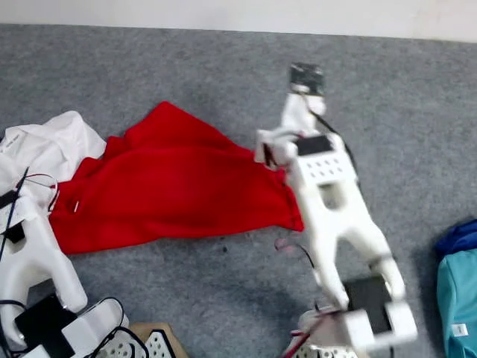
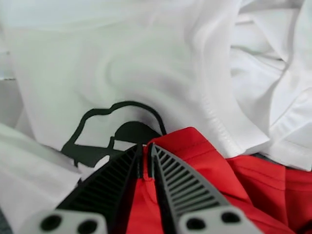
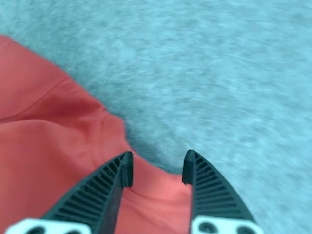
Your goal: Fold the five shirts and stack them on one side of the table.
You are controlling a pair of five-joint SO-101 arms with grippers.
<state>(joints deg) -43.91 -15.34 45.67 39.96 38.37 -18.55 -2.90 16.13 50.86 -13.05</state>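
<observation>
Now the red shirt (image 1: 171, 190) lies half spread at the frame's middle left. The left pincer (image 2: 145, 161) pinches its edge; the right pincer (image 3: 156, 168) stands part open over its corner. Folding looks barely begun.

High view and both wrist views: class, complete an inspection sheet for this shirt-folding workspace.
Surface: grey, felt-like table.
Job's things: red shirt spread unfolded mid-table; white shirt crumpled beside it; blue shirt and teal shirt at the opposite edge.
Clutter: tan flat piece at the near edge.
Grippers: left gripper shut on the red shirt's edge; right gripper open over its other edge.
Cables: thin wires over the white shirt; more beside the red shirt.
Surroundings: pale wall strip behind.
</observation>
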